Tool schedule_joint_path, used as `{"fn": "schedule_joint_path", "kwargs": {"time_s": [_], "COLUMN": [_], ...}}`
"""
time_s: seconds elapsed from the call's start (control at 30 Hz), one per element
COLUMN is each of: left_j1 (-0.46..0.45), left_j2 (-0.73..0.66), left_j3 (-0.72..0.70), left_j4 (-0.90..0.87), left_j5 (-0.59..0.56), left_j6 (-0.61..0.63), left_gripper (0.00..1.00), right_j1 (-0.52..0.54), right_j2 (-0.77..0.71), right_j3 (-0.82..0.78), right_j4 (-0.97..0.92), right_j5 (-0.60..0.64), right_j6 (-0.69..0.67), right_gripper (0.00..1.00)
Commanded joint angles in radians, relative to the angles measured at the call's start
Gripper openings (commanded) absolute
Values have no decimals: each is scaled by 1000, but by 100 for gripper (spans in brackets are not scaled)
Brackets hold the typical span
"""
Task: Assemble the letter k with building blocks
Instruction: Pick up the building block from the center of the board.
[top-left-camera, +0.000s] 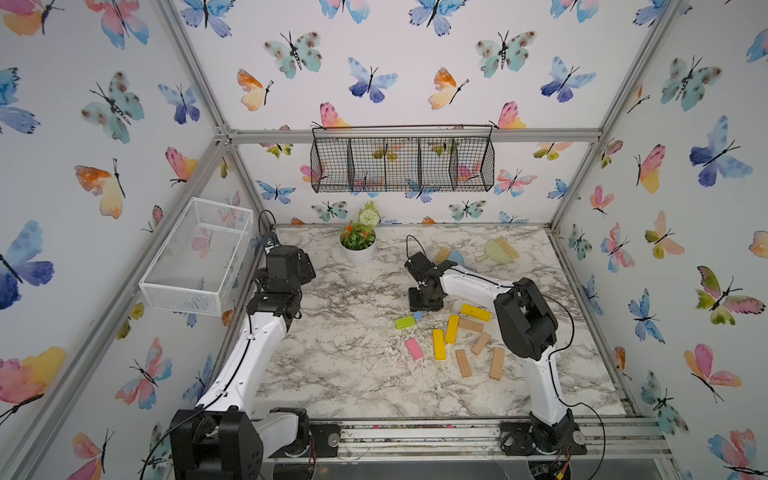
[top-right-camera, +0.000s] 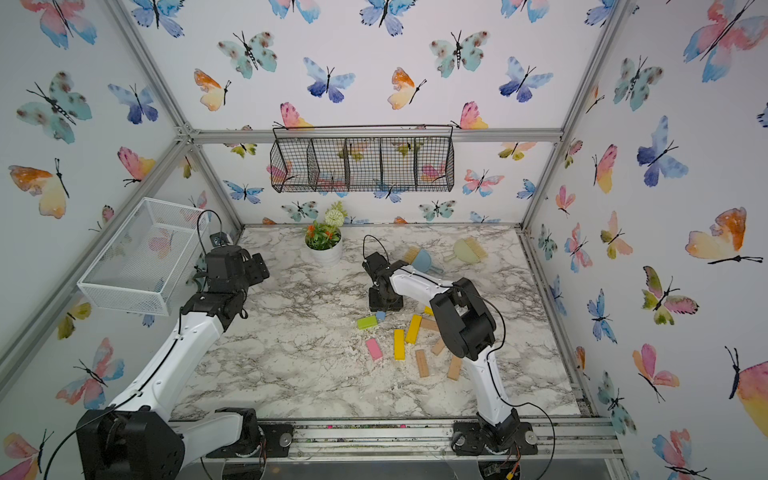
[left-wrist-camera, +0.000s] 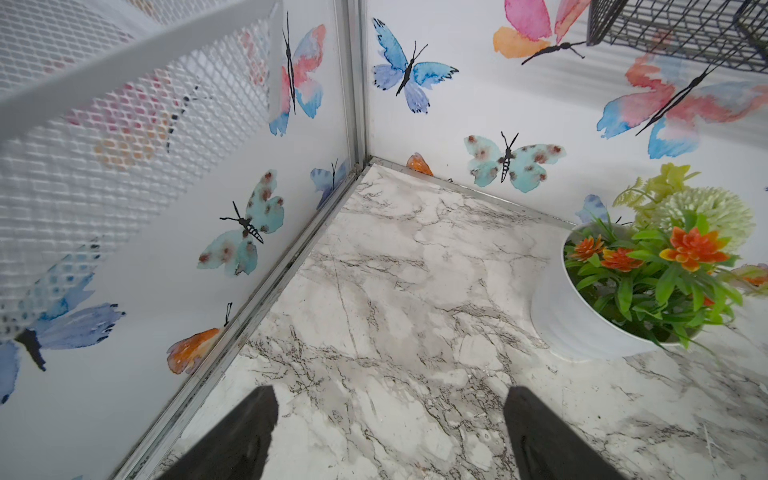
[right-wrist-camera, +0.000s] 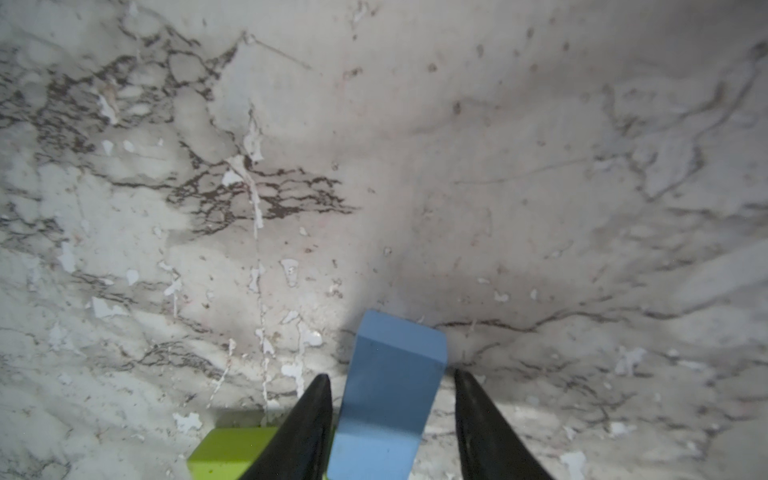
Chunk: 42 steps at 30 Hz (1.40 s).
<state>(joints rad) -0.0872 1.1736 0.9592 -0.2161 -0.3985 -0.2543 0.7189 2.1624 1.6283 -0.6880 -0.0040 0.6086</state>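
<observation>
While blue block (right-wrist-camera: 395, 353) is straddled, unclamped, by right gripper (right-wrist-camera: 390, 374) (left gripper (left-wrist-camera: 391, 388) spread, empty), green block (right-wrist-camera: 232, 449) could be nudged by 1 finger.

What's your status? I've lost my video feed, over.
Left gripper open, empty, near plant pot. Right gripper astride blue block, not yet clamped. Green block tight beside it, just outside the jaws.

The left arm (top-left-camera: 249, 353) is bent at the elbow with its wrist raised. The left gripper (left-wrist-camera: 390, 432) has its jaws spread wide. The right arm (top-left-camera: 544, 374) reaches forward and inward. The right gripper (right-wrist-camera: 390, 374) points straight down, jaws partly apart.
</observation>
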Motion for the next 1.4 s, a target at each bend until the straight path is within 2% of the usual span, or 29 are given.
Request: {"fn": "schedule_joint_path", "kwargs": {"time_s": [0.0, 0.43, 0.6, 0.8, 0.9, 0.93, 1.0, 1.07, 1.2, 1.37], "left_j1": [-1, -1, 0, -1, -1, -1, -1, -1, -1, -1], "left_j2": [-35, 26, 25, 12, 1, -3, -3, 2, 0, -8], "left_j3": [8, 32, 40, 40, 38, 36, 31, 29, 29, 24], "left_j4": [-14, -23, -26, -30, -31, -28, -22, -22, -20, -16], "left_j5": [6, 81, 72, 73, 94, 102, 120, 125, 155, 159], "left_j6": [-12, -48, -64, -94, -94, -95, -94, -97, -90, -89], "left_gripper": [98, 98, 100, 85, 83, 83, 83, 83, 83, 83], "right_j1": [6, 42, 44, 44, 45, 45, 45, 45, 45, 45], "right_j2": [33, 79, 93, 88, 78, 70, 56, 43, 25, -16], "right_j3": [17, 61, 58, 58, 56, 50, 47, 45, 40, 6], "right_j4": [-54, -99, -94, -94, -85, -74, -60, -46, -19, 83], "right_j5": [-2, -16, -12, 1, 10, 13, 25, 44, 92, 64], "right_j6": [-10, -33, -29, -24, -18, -15, -5, 3, 51, 145], "right_gripper": [48, 47, 39, 33, 29, 28, 17, 14, 2, 1]}}
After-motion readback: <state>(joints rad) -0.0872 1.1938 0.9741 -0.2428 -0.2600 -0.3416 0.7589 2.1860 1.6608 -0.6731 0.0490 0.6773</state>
